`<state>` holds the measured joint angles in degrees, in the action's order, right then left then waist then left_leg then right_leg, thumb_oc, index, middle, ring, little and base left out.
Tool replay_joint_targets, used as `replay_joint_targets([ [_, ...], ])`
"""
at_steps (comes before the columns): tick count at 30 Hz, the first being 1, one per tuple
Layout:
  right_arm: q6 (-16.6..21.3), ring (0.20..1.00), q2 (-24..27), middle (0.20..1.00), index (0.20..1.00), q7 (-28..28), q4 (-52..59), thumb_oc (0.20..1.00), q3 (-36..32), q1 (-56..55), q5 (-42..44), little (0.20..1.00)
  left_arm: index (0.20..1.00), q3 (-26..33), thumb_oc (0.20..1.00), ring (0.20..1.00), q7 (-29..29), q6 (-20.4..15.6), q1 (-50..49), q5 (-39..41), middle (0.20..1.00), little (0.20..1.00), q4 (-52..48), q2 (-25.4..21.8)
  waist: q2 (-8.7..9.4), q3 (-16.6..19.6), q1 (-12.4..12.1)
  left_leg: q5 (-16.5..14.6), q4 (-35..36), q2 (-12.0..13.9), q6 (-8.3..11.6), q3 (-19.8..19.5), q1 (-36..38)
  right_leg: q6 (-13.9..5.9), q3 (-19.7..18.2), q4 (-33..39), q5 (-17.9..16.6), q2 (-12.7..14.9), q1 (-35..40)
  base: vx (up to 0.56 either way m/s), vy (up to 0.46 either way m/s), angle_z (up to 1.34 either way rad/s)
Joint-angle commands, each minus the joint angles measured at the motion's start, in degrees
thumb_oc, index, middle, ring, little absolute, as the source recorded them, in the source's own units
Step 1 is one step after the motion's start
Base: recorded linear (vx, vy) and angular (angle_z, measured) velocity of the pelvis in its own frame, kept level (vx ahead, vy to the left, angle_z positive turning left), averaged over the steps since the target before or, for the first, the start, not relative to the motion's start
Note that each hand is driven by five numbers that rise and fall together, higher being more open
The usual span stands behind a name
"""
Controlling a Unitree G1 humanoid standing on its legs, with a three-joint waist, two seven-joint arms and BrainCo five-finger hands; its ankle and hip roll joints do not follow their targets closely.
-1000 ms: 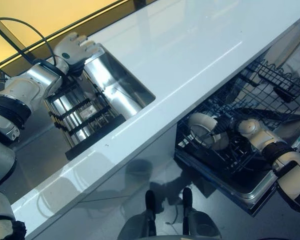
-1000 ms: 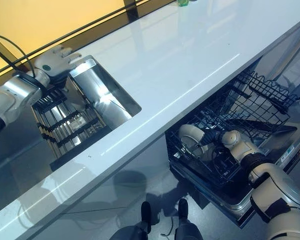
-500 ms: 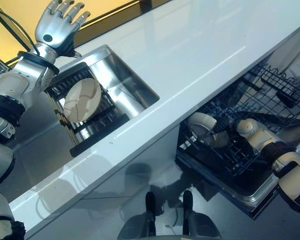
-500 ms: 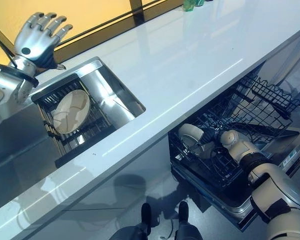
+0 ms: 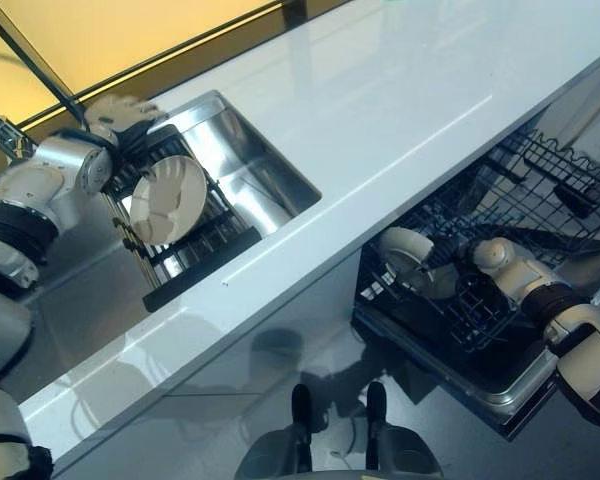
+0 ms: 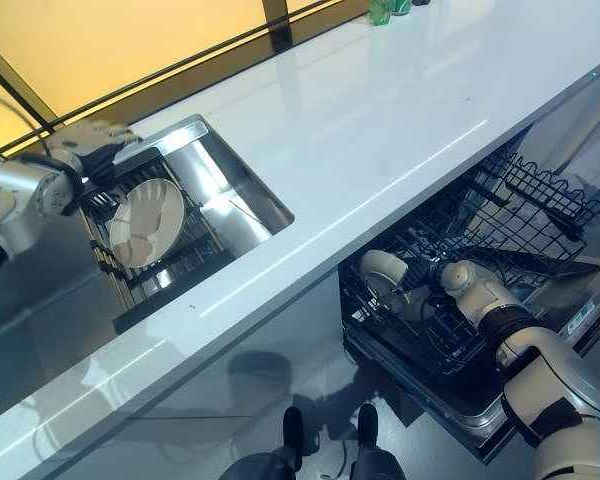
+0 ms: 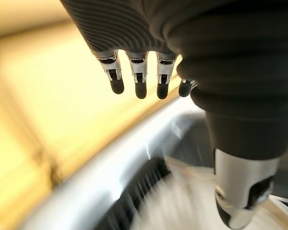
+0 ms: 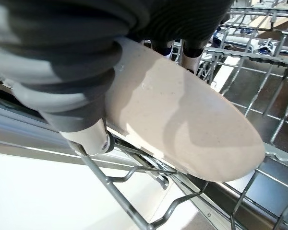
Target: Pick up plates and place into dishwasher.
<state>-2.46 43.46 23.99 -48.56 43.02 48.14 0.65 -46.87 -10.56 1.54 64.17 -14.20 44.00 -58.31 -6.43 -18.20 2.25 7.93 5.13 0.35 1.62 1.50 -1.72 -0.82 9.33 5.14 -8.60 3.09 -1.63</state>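
Left eye view: a long white counter runs from 7 o'clock up to 1 o'clock, with a steel sink sunk into it at about 10 o'clock. A dark rack sits in the sink's near half, and a cream plate stands tilted on edge in it. The left hand hangs at the rack's far corner, at 11 o'clock from the plate and close to its upper rim; whether it touches the plate I cannot tell. In the left wrist view its fingers hang straight and side by side, with the thumb set apart and nothing between them (the pale plate blurs past below).

At 4 o'clock, under the counter's edge, the black wire dishwasher basket stands pulled out. A second plate stands on edge near the basket's 9 o'clock corner. The right hand is down among the wires against it. In the right wrist view that cream plate lies between the thumb on one face and the fingers on the other, pinching it over the wire tines.
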Motion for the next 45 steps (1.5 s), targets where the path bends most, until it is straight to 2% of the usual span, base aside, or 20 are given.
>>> replay_joint_targets([
  [1, 0.4, 0.2, 1.43, 0.2, 0.2, -2.24, 2.35, 0.2, -2.18, 2.47, -1.26, 0.2, 1.0, 4.66, 1.0, 1.0, -2.02, 0.72, 2.9, 6.38, 1.0, 1.0, 3.21, -0.06, 1.95, -2.34, -0.27, -5.02, -0.13, -3.03, 0.77, 0.37, 0.89, -4.91, -0.6, -1.91, 3.36, 3.15, -0.75, 0.0, 0.0, 0.0],
  [2, 0.38, 0.2, 1.46, 0.2, 0.2, -2.79, 2.57, 0.2, -2.38, 2.13, -1.67, 0.2, 1.0, 4.98, 1.0, 1.0, -2.18, 0.64, 2.6, 7.06, 1.0, 1.0, 3.33, 0.07, 1.99, -2.39, -0.24, -4.99, -0.13, -3.03, 0.76, 0.37, 0.86, -4.92, -0.61, -1.94, 3.3, 3.14, -0.8, 0.0, 0.0, 0.0],
  [3, -0.2, 0.385, 1.45, 0.385, 0.385, -4.86, 3.0, 0.385, -2.91, 1.39, -1.85, 0.385, 1.0, 6.01, 1.0, 1.0, -1.22, 0.93, 1.09, 8.28, 1.0, 1.0, 3.14, 0.39, 2.08, -2.61, -0.26, -4.9, -0.13, -3.03, 0.72, 0.32, 0.89, -4.89, -0.59, -2.06, 3.25, 3.1, -0.83, 0.0, 0.0, 0.0],
  [4, -0.91, 1.0, 1.32, 1.0, 1.0, -6.13, 3.14, 1.0, -3.33, 0.9, -0.88, 1.0, 1.0, 7.16, 1.0, 1.0, -0.21, 0.82, -0.56, 9.11, 1.0, 1.0, 2.75, 0.89, 2.1, -2.8, -0.3, -4.9, -0.13, -3.01, 0.72, 0.23, 0.96, -4.88, -0.66, -2.1, 3.26, 3.05, -0.78, 0.0, 0.0, 0.0],
  [7, -2.24, 1.0, 0.28, 1.0, 1.0, -6.24, 2.37, 1.0, -5.14, -0.46, -0.35, 1.0, 1.0, 10.57, 1.0, 1.0, 2.94, 0.5, -5.2, 11.31, 1.0, 1.0, 2.1, 3.02, 2.28, -3.34, -0.5, -4.81, -0.13, -2.95, 0.67, 0.33, 1.05, -4.7, -0.62, -2.29, 3.4, 2.99, -0.73, 0.0, 0.0, 0.0],
  [12, -4.4, 1.0, 0.09, 1.0, 1.0, -7.81, 4.69, 1.0, -7.67, -3.13, 3.1, 1.0, 1.0, 14.18, 1.0, 1.0, 7.96, -0.3, -10.46, 10.04, 1.0, 1.0, 0.01, 4.06, 2.83, -3.96, -0.72, -4.75, -0.13, -2.82, 0.69, 0.29, 1.07, -4.66, -0.42, -2.2, 3.38, 2.82, -0.51, 0.0, 0.0, 0.0],
  [17, -5.53, 1.0, 3.03, 1.0, 1.0, -9.7, 10.78, 1.0, -11.2, -7.49, 6.83, 1.0, 1.0, 18.32, 1.0, 1.0, 14.69, -0.73, -15.35, 8.09, 1.0, 1.0, -3.11, 3.48, 3.79, -4.15, -0.59, -4.78, -0.13, -2.58, 0.76, 0.27, 1.32, -4.68, 0.01, -2.13, 3.25, 2.73, -0.19, 0.0, 0.0, 0.0],
  [22, -6.75, 1.0, 6.2, 1.0, 1.0, -13.83, 20.92, 1.0, -17.73, -13.73, 5.98, 1.0, 1.0, 22.85, 1.0, 1.0, 17.31, 1.39, -22.02, 6.49, 1.0, 1.0, -6.7, 3.07, 4.58, -4.2, 0.33, -4.88, -0.13, -2.32, 0.66, 0.49, 1.67, -4.74, -0.44, -2.3, 3.22, 2.5, -0.11, 0.0, 0.0, 0.0],
  [28, -4.31, 1.0, 7.36, 1.0, 1.0, -20.86, 36.08, 1.0, -29.18, -22.21, 3.68, 1.0, 1.0, 28.61, 1.0, 1.0, 22.67, 2.73, -30.01, 3.89, 1.0, 1.0, -8.38, 4.74, 5.39, -4.34, 2.16, -5.35, -0.13, -2.0, 0.27, 1.28, 2.32, -4.89, -1.64, -2.79, 3.46, 1.94, -0.17, 0.0, 0.0, 0.0],
  [31, -1.18, 1.0, 6.27, 1.0, 1.0, -24.82, 44.12, 1.0, -35.2, -26.9, 2.29, 1.0, 1.0, 30.83, 1.0, 1.0, 23.97, 3.45, -32.83, 1.52, 1.0, 1.0, -7.41, 6.82, 5.99, -4.34, 3.72, -5.77, -0.13, -1.82, -0.04, 2.0, 2.42, -5.08, -2.74, -3.07, 3.55, 1.54, -0.7, 0.0, 0.012, -0.06],
  [32, -1.2, 1.0, 6.21, 1.0, 1.0, -24.89, 44.61, 1.0, -35.61, -27.33, 2.15, 1.0, 1.0, 30.8, 1.0, 1.0, 23.98, 3.53, -32.88, 1.51, 1.0, 1.0, -7.41, 6.93, 5.99, -4.28, 3.66, -5.79, -0.13, -1.81, -0.05, 2.06, 2.41, -5.1, -2.82, -3.11, 3.57, 1.52, -0.77, 0.0, 0.022, -0.13],
  [34, 1.43, 1.0, 5.44, 1.0, 1.0, -26.99, 47.07, 1.0, -38.15, -29.37, 1.71, 1.0, 1.0, 31.7, 1.0, 1.0, 24.51, 3.72, -34.0, 0.72, 1.0, 1.0, -6.35, 8.39, 6.29, -4.35, 4.42, -6.06, -0.13, -1.75, -0.3, 2.53, 2.51, -5.21, -3.36, -3.31, 3.61, 1.31, -1.08, 0.0, 0.02, -0.09],
  [40, 5.02, 1.0, 5.29, 1.0, 1.0, -28.83, 48.34, 1.0, -40.21, -31.85, 0.34, 1.0, 1.0, 31.16, 1.0, 1.0, 27.91, 4.34, -33.8, -2.57, 1.0, 1.0, -4.2, 9.64, 6.96, -4.16, 5.21, -6.43, -0.13, -1.59, -0.4, 3.42, 2.74, -5.66, -3.95, -3.57, 3.71, 1.15, -1.38, 0.01, 0.007, -0.07],
  [45, 7.28, 1.0, 5.8, 1.0, 1.0, -29.44, 46.58, 1.0, -37.72, -29.35, 1.41, 1.0, 1.0, 27.3, 1.0, 1.0, 32.3, 5.42, -28.94, -7.29, 1.0, 1.0, 0.19, 8.95, 7.47, -4.58, 5.4, -6.29, -0.13, -1.5, -0.43, 3.66, 2.57, -5.71, -4.05, -3.73, 3.54, 1.09, -1.61, -0.02, -0.009, -0.06],
])
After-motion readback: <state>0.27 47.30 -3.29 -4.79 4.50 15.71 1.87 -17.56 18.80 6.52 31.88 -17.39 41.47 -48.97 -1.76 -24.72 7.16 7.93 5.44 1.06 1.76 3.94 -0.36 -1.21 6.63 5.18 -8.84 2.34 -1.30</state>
